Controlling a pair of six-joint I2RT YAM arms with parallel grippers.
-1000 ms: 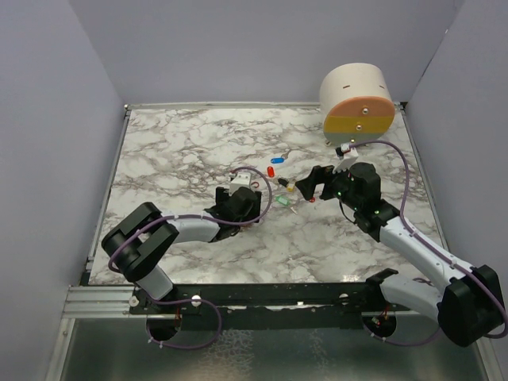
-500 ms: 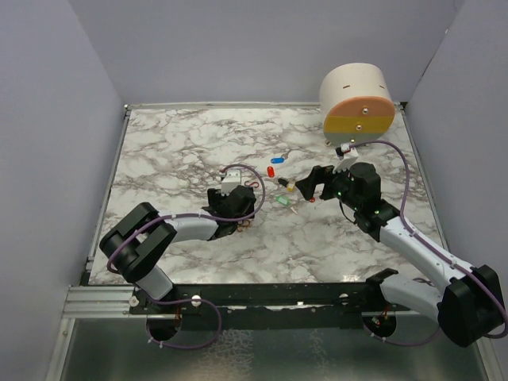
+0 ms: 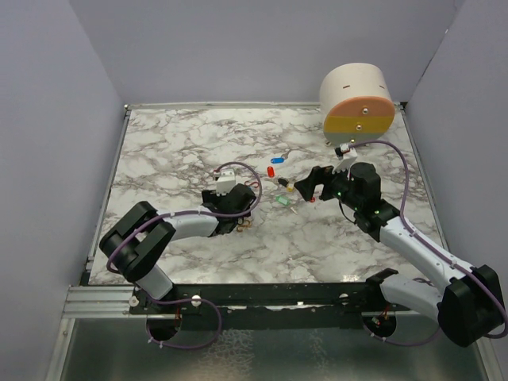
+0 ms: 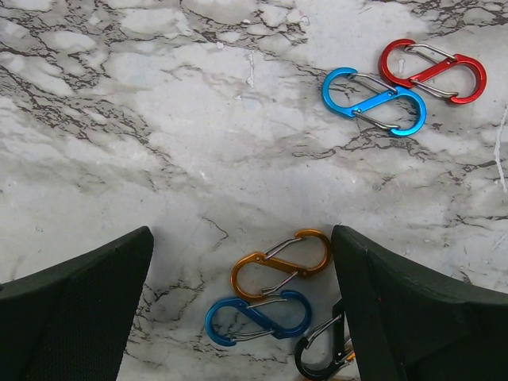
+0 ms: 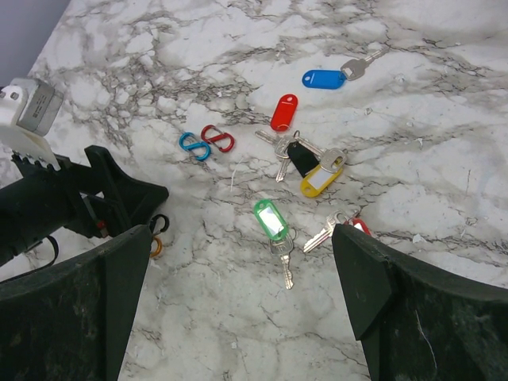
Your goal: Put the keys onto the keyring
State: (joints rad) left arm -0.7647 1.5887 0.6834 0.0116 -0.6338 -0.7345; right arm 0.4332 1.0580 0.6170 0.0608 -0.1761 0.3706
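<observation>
- Two open grippers hang over your marble table (image 3: 159, 143), each spread wide and holding nothing.
- Your left gripper (image 4: 242, 317) straddles the keyring (image 4: 279, 266), a cluster of orange, blue and black clips lying flat, left of centre and nearer the near edge.
- One loose pair of clips (image 4: 373, 99), blue and red, lies apart toward the far edge.
- Your right gripper (image 5: 238, 309) faces the keys (image 5: 305, 163), scattered mid-table with red, blue, yellow, green and black tags.
</observation>
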